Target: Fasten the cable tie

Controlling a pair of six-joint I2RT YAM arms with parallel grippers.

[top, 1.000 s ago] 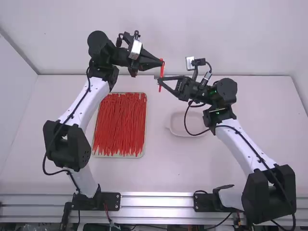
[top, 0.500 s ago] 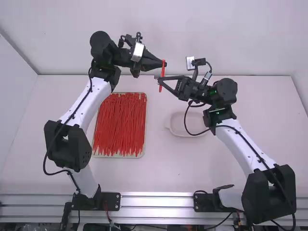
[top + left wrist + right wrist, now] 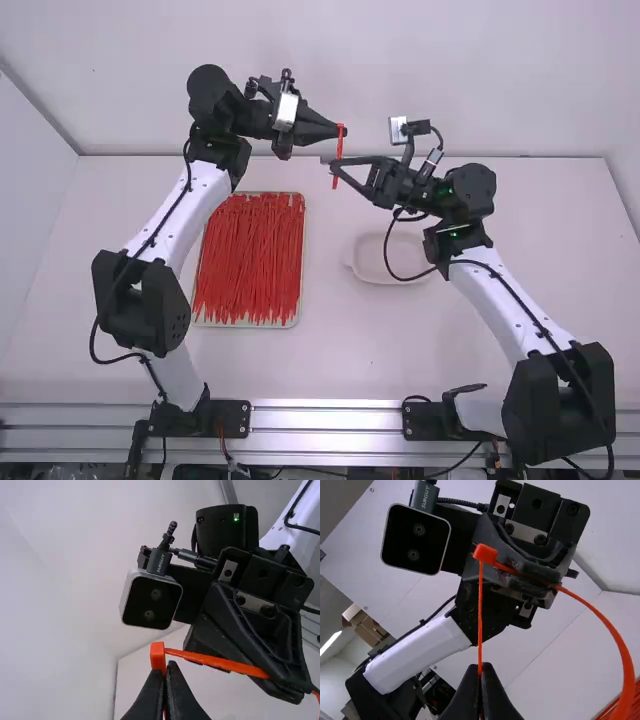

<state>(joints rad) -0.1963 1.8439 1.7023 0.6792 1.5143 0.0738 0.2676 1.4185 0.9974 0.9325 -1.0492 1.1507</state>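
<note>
- I had both arms raised over the far part of the white table [image 3: 330,360], with the two grippers meeting tip to tip in the air.
- The left gripper [image 3: 333,130] was pinched tight on the red cable tie [image 3: 339,140]. In the left wrist view its fingertips sat right under the tie's square head [image 3: 157,655].
- The right gripper [image 3: 334,169] sat just below and beside the left one, its fingers closed narrow on the thin strap [image 3: 480,625].
- In the right wrist view that strap ran straight from the fingertips up to the head. A second stretch of it swept away in a wide arc [image 3: 619,650].
- I could not tell whether the strap's end had gone through the head.
- For writing, the cable plug [image 3: 161,562] above the right arm's wrist camera [image 3: 150,602] carried one short line of pale capitals down its side.
- The matching plug [image 3: 424,489] above the left arm's wrist camera [image 3: 415,540] bore the same kind of print.
- A small green light [image 3: 236,517] glowed on the black joint behind the right gripper.
- On the table below the left arm lay a flat tray [image 3: 245,325] packed with spare red ties [image 3: 250,260] laid lengthwise.
- A shallow white dish [image 3: 362,270] sat to the right of the tray, under the right arm.
- Some cardboard boxes [image 3: 360,622] stood in the room behind the left arm.
</note>
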